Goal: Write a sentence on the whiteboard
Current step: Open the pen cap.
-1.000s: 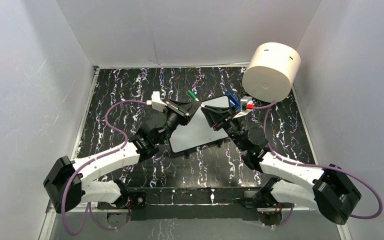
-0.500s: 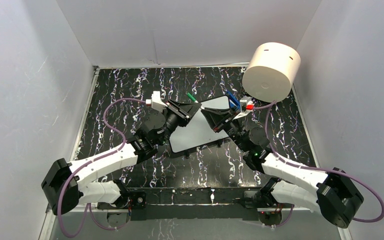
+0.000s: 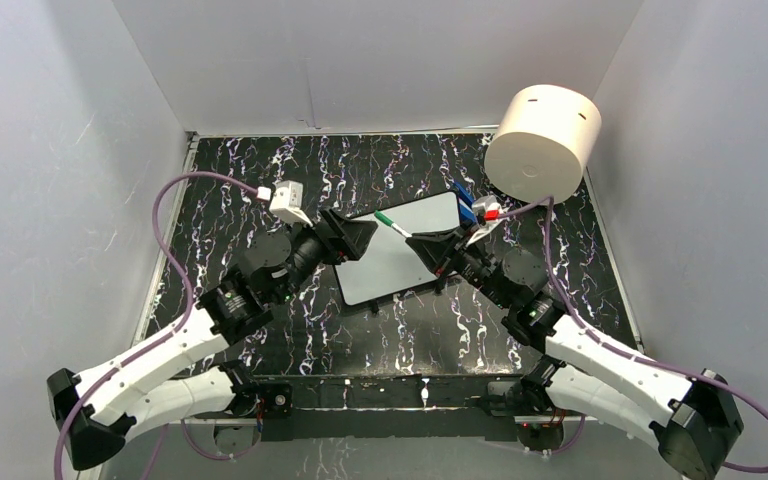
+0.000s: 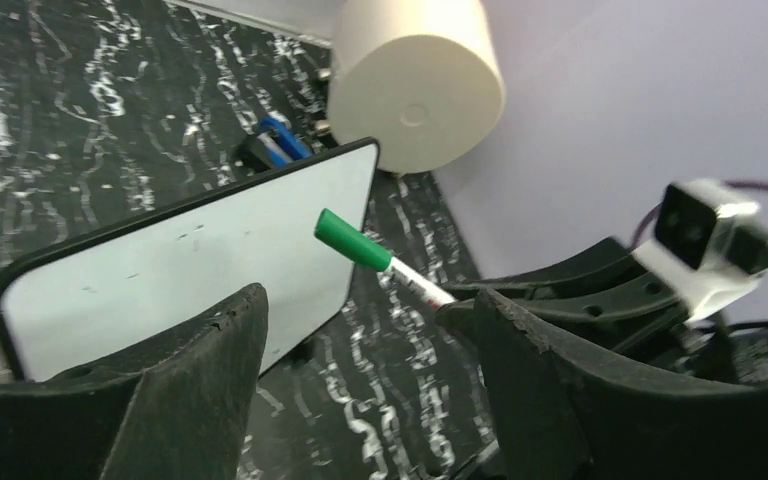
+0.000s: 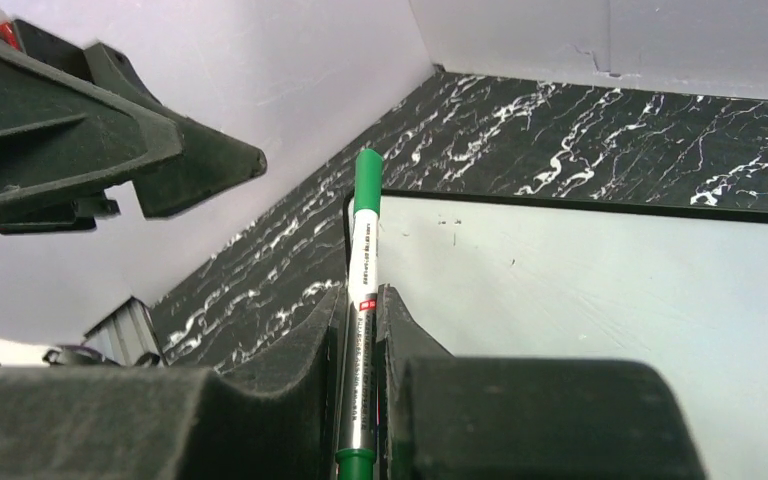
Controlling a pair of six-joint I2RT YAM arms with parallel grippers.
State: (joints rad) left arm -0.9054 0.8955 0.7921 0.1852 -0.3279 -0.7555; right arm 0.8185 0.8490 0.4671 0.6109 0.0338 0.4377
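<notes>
The right gripper (image 5: 360, 300) pinches the green marker (image 5: 365, 250) over the blank whiteboard (image 3: 400, 262); the spread left gripper (image 4: 370, 310) should clamp its cap (image 4: 352, 240) squarely, pulling straight.

Black marbled table (image 3: 240, 180) — whiteboard (image 3: 385, 275) flat below right gripper (image 3: 425, 245); blue object (image 3: 465, 205), cream cylinder (image 3: 543, 143) just beyond it.

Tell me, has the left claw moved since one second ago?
Yes. In the top view the left claw has drawn back to the left and slightly downward, farther from the cylinder.
</notes>
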